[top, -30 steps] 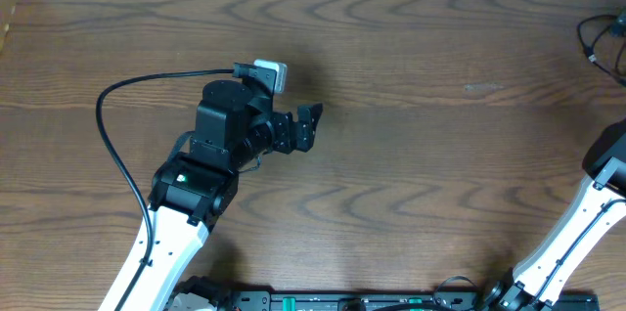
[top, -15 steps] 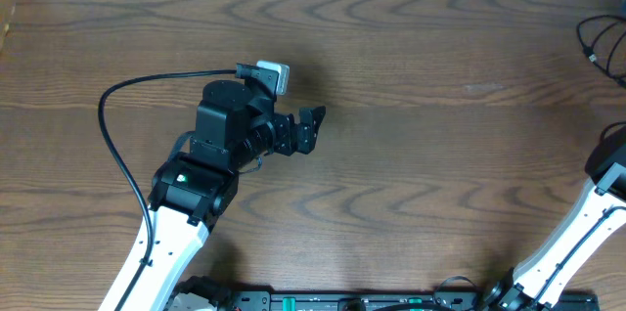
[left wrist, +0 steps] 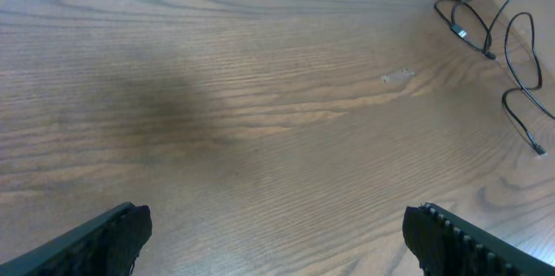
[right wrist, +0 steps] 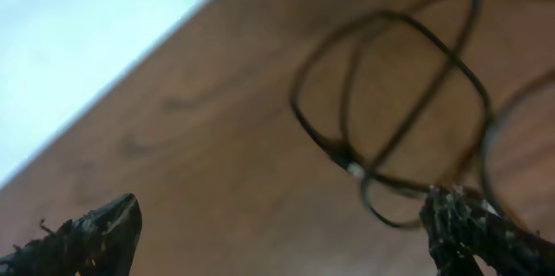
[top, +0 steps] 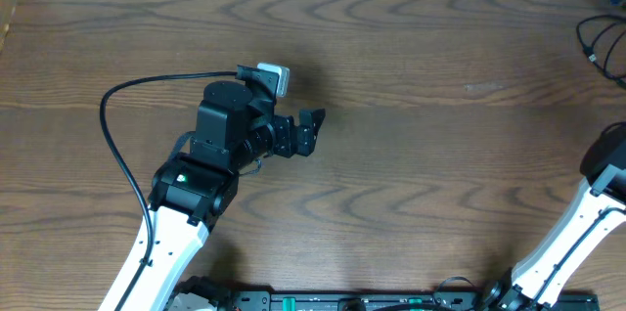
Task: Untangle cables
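Thin black cables [top: 585,47] lie in loose loops at the table's far right edge. They show at the upper right of the left wrist view [left wrist: 486,24], and close up and blurred in the right wrist view [right wrist: 408,94]. No white cable is in view. My left gripper [top: 311,127] is open and empty over bare wood left of the middle, far from the cables [left wrist: 277,241]. My right gripper [right wrist: 282,233] is open, and its right finger [right wrist: 473,233] is beside a cable loop. It is outside the overhead view.
The wooden table [top: 411,155] fills the views. The left arm's own thick black cable [top: 122,135] arcs to the left of that arm. The right arm [top: 592,213] stands at the right edge. A pale surface [right wrist: 87,33] lies beyond the table's far edge.
The right arm has shifted slightly at the right edge. The left arm has stayed still.
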Motion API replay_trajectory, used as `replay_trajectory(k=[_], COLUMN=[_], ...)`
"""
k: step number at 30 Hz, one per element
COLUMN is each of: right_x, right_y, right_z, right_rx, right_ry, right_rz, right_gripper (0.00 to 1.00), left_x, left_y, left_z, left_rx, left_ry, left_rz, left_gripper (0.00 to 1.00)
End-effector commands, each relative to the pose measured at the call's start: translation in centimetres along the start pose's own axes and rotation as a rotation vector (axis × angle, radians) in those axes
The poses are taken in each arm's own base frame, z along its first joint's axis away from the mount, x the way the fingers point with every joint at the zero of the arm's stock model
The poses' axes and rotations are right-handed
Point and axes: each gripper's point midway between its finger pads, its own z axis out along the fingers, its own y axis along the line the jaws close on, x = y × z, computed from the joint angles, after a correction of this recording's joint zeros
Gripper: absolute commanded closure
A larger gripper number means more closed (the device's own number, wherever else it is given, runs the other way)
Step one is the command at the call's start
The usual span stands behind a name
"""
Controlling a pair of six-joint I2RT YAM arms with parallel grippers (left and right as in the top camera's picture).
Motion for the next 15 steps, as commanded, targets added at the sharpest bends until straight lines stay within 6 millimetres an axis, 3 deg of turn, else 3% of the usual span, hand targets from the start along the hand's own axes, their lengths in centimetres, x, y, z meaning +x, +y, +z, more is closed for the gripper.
replay_trajectory(k=[1, 6, 15], right_x=[-0.8, -0.6, -0.7], right_y=[-0.6, -0.1, -1.9], right_z=[-1.2, -1.0, -0.5], right_rx=[0.12, 0.119, 0.24], right_ry=[-0.043, -0.044, -0.08], right_rz=[-0.048, -0.007, 0.09], right_gripper=[0.01, 0.01, 0.01], left_x=[-0.1, 0.1, 0.4], left_y=[-0.3, -0.3, -0.2], left_z=[-0.1, -0.1, -0.1], left_rx=[0.014, 0.011, 0.008], left_ry=[-0.001, 0.011, 0.02], left_rz=[0.008, 0.004, 0.02], left_gripper=[0.02, 0.02, 0.02])
